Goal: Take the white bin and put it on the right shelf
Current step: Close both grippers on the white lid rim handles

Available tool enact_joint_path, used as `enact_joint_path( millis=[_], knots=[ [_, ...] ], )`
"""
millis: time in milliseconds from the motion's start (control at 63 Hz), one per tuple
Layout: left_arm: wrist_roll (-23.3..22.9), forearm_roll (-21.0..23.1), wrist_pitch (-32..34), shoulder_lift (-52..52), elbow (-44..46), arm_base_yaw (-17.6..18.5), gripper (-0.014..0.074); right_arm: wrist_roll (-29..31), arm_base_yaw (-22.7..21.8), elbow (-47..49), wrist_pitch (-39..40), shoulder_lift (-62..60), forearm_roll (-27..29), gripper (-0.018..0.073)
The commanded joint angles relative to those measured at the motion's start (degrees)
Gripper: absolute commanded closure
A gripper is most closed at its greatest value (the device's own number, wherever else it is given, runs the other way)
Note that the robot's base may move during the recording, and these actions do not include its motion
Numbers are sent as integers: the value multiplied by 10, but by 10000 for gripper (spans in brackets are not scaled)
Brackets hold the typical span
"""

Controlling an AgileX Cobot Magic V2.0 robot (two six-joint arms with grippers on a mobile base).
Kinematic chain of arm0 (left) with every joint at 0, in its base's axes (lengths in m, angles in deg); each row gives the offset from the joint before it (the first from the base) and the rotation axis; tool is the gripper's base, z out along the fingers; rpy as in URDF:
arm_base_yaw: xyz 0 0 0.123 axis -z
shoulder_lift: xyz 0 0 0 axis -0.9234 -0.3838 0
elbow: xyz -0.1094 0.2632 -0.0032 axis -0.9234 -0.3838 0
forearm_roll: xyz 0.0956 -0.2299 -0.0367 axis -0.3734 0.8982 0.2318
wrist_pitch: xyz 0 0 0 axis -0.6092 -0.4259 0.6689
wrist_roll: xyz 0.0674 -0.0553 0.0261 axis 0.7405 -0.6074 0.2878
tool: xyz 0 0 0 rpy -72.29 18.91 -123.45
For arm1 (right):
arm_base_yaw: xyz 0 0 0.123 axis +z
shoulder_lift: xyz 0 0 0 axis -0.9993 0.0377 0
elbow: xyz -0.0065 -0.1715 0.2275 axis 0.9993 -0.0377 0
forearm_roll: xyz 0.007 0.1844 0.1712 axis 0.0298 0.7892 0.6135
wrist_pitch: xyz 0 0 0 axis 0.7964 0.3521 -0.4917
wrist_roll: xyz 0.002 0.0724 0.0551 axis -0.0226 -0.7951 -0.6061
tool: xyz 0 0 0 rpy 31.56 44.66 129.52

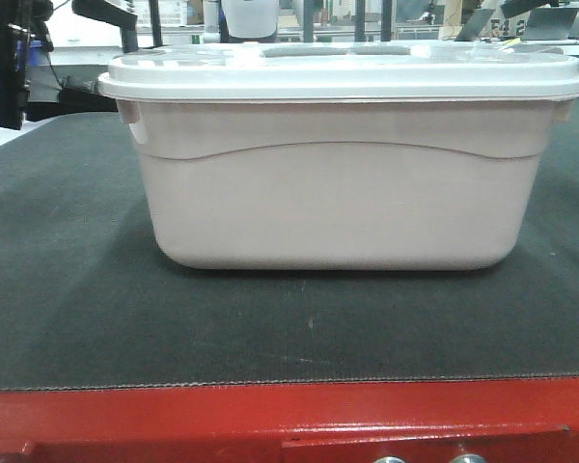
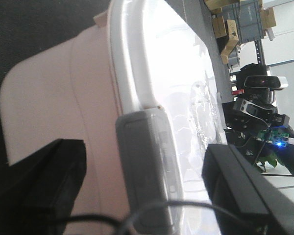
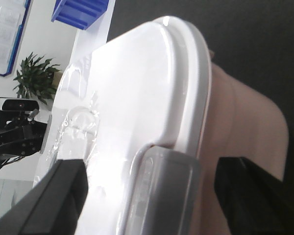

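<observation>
The white bin (image 1: 338,193) is a pale pinkish tub with a flat white lid (image 1: 343,69), standing on the dark mat. In the left wrist view my left gripper (image 2: 144,191) is open, one black finger (image 2: 49,188) beside the bin's wall (image 2: 54,98) and the other over the lid. A grey latch (image 2: 147,166) on the bin's end sits between them, untouched. In the right wrist view my right gripper (image 3: 152,198) is open the same way around the other grey latch (image 3: 164,196). The right shelf is out of view. One gripper partly shows in the front view.
The dark mat (image 1: 68,289) tops a table with a red front edge (image 1: 289,415). A blue crate (image 3: 81,11), a potted plant (image 3: 36,76) and a camera stand (image 3: 14,105) lie beyond the bin. Cardboard boxes (image 2: 225,29) stand behind.
</observation>
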Motion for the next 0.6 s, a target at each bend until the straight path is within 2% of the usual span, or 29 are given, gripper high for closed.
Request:
enact_joint_path(
  millis=[0,397,524,588],
  knots=[
    [4,57,-69,27,17,9,197,9,5,13,-80,-21,44,-73],
    [4,62,-68,26,17,32,197,11,8,13,-78,-20,42,-56],
    [4,67,-69,26,17,32,213,13,8,13,-78,-20,42,64],
    [4,71,-69,26,17,32,256,14,8,13,-78,-20,42,144]
  ],
)
